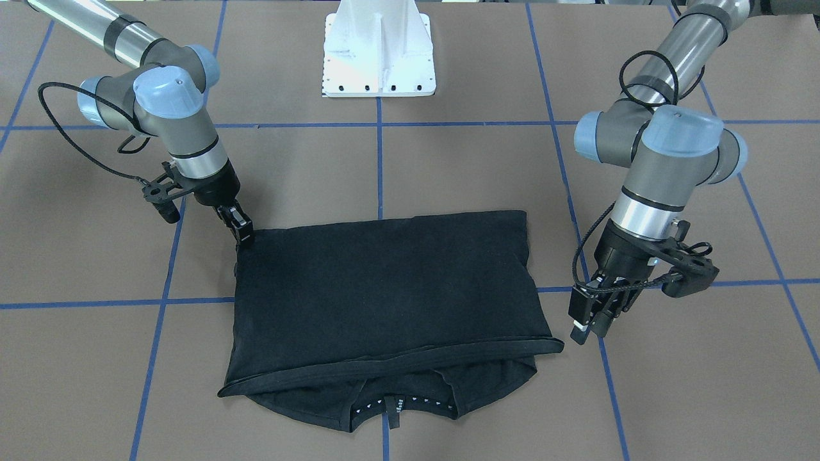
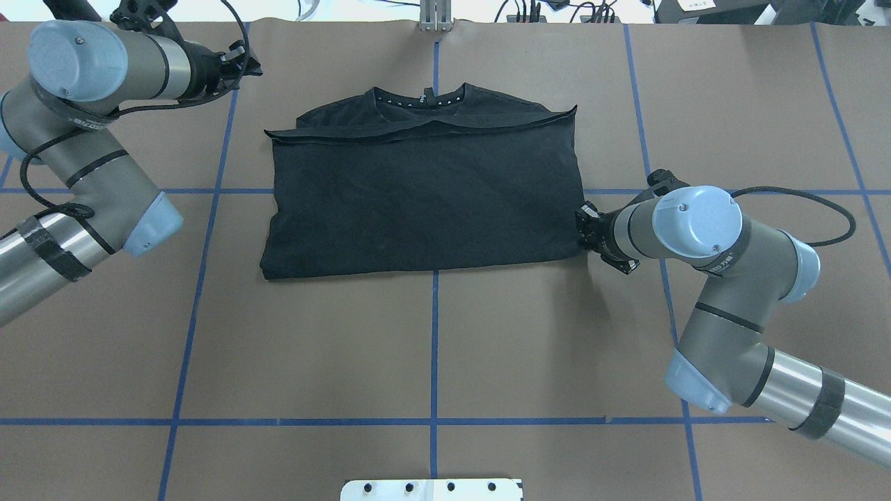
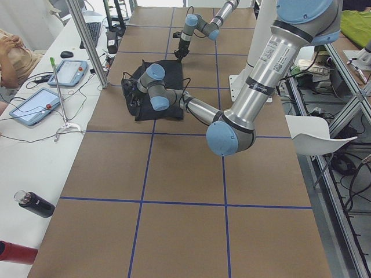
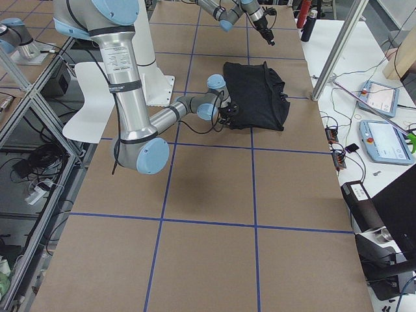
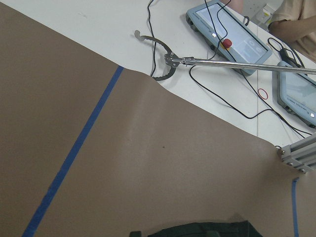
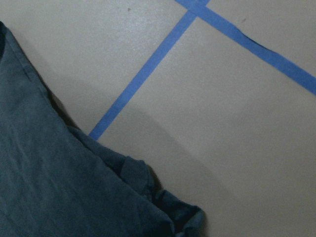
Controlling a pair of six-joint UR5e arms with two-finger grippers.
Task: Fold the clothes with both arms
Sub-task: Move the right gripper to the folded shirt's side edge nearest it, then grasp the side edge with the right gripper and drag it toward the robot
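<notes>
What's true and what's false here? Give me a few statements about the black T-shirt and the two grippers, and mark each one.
1. The black short-sleeved cotton T-shirt lies folded, its collar at the edge far from the robot. True.
2. A red and teal logo shows on the shirt's top. False: only plain black fabric shows.
3. The small black two-finger right gripper is at a shirt corner on the robot's side. True.
4. The small black left gripper rests on the shirt's middle. False: it is off the shirt, over the brown blue-taped table beside it.
</notes>
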